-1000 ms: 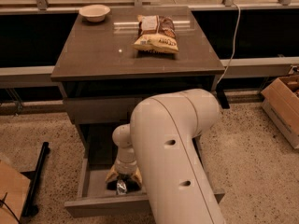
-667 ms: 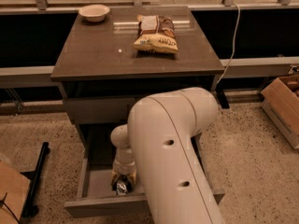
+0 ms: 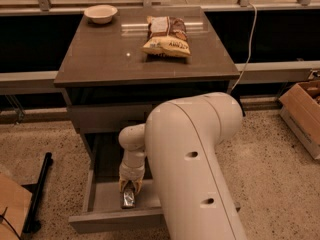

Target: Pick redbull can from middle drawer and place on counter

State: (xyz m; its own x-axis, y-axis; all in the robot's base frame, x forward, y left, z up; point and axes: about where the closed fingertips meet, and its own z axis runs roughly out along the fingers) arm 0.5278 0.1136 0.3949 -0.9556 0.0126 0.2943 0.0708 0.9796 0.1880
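Observation:
The redbull can, slim and silver with dark markings, sits in the tray of the open middle drawer, near its front panel. My gripper reaches down into the drawer from the large white arm and sits right over the can's far end, touching or nearly touching it. The counter is the glossy grey-brown cabinet top above the drawer.
A yellow-brown chip bag lies on the counter at the back right, and a small white bowl at the back left. My white arm covers the drawer's right half. A cardboard box stands at the right and a black stand at the left.
The gripper has shifted slightly within the drawer, and the can now shows more plainly just below it. The can stays in the drawer tray.

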